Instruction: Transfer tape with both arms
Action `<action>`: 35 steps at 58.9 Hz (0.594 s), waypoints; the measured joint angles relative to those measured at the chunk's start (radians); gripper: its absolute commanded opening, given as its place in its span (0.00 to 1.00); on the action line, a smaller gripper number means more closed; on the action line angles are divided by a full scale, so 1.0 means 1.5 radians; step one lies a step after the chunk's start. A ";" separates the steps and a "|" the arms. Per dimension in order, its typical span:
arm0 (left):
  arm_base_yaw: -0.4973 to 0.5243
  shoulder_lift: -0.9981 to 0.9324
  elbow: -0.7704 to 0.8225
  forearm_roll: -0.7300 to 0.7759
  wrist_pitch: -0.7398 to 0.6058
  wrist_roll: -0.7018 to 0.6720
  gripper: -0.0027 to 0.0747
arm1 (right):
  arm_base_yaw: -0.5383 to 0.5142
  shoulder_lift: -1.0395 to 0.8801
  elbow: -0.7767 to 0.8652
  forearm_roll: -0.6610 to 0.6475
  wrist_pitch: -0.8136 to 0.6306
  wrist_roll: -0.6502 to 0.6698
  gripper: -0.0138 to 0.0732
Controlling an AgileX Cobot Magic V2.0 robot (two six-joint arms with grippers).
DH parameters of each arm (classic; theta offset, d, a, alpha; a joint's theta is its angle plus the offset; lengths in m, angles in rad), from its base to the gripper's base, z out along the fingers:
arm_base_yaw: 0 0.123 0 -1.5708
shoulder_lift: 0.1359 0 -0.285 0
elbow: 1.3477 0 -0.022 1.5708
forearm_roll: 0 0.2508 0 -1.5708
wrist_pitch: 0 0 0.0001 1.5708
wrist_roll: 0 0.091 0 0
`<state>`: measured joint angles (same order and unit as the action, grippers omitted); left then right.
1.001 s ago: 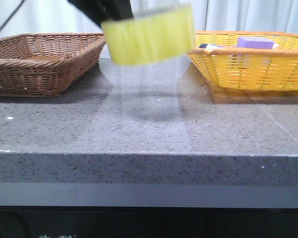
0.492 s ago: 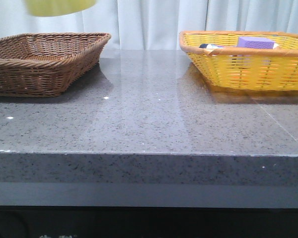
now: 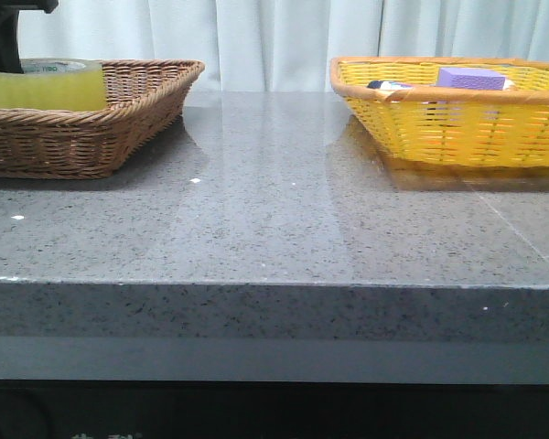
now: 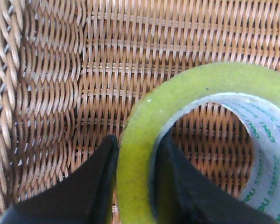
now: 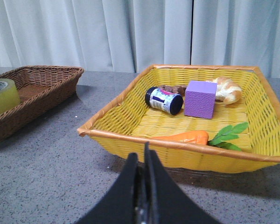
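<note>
The tape (image 4: 186,140) sits in your brown basket (image 3: 119,119), its wall pinched by the left gripper (image 4: 135,182) (right gripper (image 5: 143,186) closed, holding nothing).

My tape (image 3: 44,85) sits in the brown basket (image 3: 119,119), pinched by my left claw (image 4: 135,186).

It's a wide roll of translucent yellow tape with a white core printed in green, lying flat with its hole facing up. One of my left fingers (image 4: 95,182) presses its outer wall, the other sits inside the core; its top shows above the rim.
</note>
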<state>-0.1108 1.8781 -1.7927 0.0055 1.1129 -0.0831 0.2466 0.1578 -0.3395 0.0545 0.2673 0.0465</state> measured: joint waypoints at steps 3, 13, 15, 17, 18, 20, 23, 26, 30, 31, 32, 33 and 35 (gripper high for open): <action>0.000 0.000 0.000 0.000 0.000 0.000 0.35 | 0.000 0.000 0.000 0.000 0.000 0.000 0.02; 0.000 -0.001 0.000 0.000 -0.002 0.000 0.59 | 0.000 0.000 0.000 0.000 0.000 0.000 0.02; 0.000 -0.004 0.000 0.000 -0.002 0.000 0.62 | 0.000 0.000 0.000 0.000 0.000 0.000 0.02; 0.000 -0.006 0.000 0.000 -0.002 0.000 0.63 | 0.000 0.000 0.000 0.000 0.000 0.000 0.02; 0.000 -0.007 0.000 0.000 -0.002 0.000 0.63 | 0.000 0.000 0.000 0.000 0.000 0.000 0.02; 0.000 -0.010 0.000 0.000 -0.002 0.000 0.62 | 0.000 0.000 0.000 0.000 0.000 0.000 0.02; 0.000 -0.018 0.000 0.000 -0.002 0.000 0.61 | 0.000 0.000 0.000 0.000 0.000 0.000 0.02; 0.000 -0.030 0.000 -0.004 -0.002 0.002 0.59 | 0.000 0.000 0.000 0.000 0.000 0.000 0.02; 0.000 -0.048 0.000 -0.004 -0.002 0.010 0.55 | 0.000 0.000 0.000 0.000 0.000 0.000 0.02; 0.000 -0.052 0.000 -0.004 -0.002 0.014 0.54 | 0.000 0.000 0.000 0.000 0.000 0.000 0.02; -0.001 -0.057 0.000 -0.004 -0.002 0.016 0.53 | 0.000 0.000 0.000 0.000 0.000 0.000 0.02; -0.001 -0.061 0.000 -0.004 -0.002 0.019 0.53 | 0.000 0.000 0.000 0.000 0.000 0.000 0.02; -0.005 -0.073 0.000 0.000 -0.002 0.024 0.51 | 0.000 0.000 0.000 0.000 0.000 0.000 0.02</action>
<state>-0.1184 1.7678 -1.7927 0.0059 1.1091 -0.0474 0.2466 0.1578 -0.3395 0.0545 0.2673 0.0465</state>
